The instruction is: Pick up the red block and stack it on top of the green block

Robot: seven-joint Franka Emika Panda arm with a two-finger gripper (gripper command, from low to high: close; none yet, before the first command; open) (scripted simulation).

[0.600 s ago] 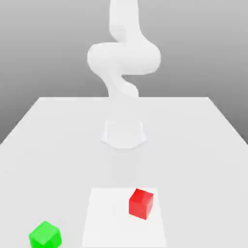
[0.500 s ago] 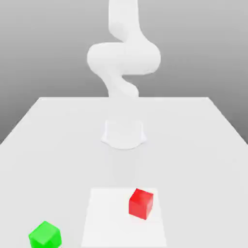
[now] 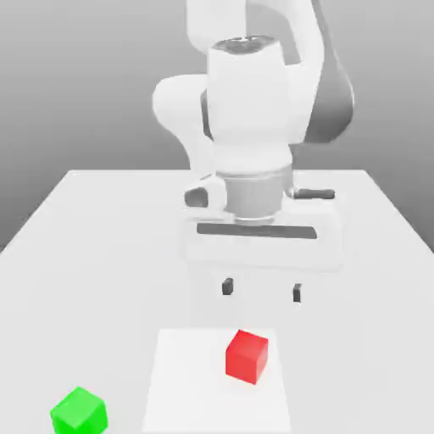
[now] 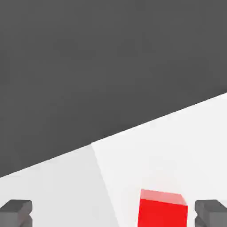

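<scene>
Nearest the exterior view, the green block (image 3: 80, 413) sits on the desk (image 3: 76, 280) at the exterior view's left, partly cut off by the frame edge. It is well apart from the red block and carries nothing.

Next back, the red block (image 3: 247, 356) rests on the pale square (image 3: 186, 398), its top free. In the hand view it lies off the midline, closer to one finger than the other, with its sides slightly askew to the pads.

Beyond and above it, the pincer (image 3: 262, 290) stands released, fingers wide apart, holding nothing. The step in hand is judged to be the approach for the grasp.

You should centre the pincer over the red block before descending, and trim the wrist until the pads face two opposite sides squarely. Descend straight; an off-centre descent could land a finger on the top edge or shove the block aside. Close only once both pads straddle its middle, then lift plumb.

Farthest back, the arm (image 3: 250, 102) appears unobstructed; no correction required there.
</scene>
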